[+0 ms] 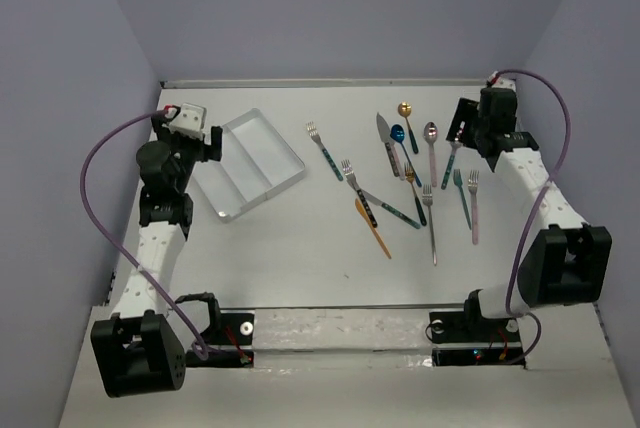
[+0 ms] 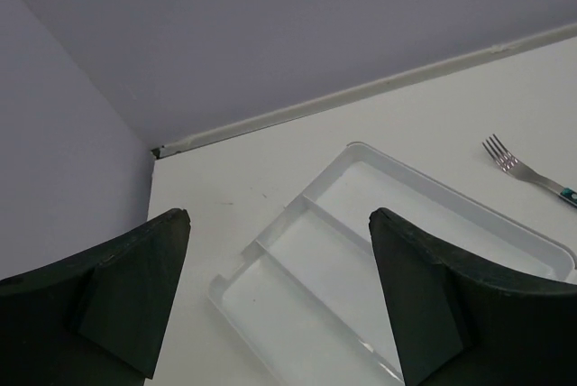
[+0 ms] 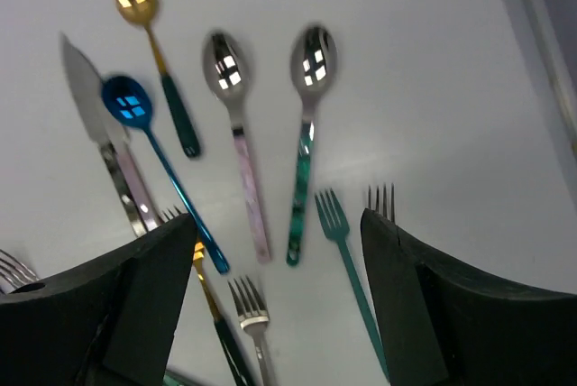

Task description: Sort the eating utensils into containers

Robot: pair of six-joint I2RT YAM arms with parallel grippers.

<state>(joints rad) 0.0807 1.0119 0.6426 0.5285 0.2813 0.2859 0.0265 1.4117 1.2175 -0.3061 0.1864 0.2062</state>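
1. My left pincer hangs spread above the empty tray; my right pincer, also spread, hovers over the utensils scattered on the worktop, well right of the tray.
2. Handles cross there: I could pinch two at once.

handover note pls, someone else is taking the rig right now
Left claw: open, empty, beside the left side of the tray.
Right claw: open, empty, above the spoons at the far right.
Tray: all three compartments empty.
Utensils: all on the table, right of the tray. One lone fork lies nearest it, then a black-handled fork; the rest form a loose, partly overlapping cluster.
Done: nothing sorted.
Left: every utensil still has to go into the tray.
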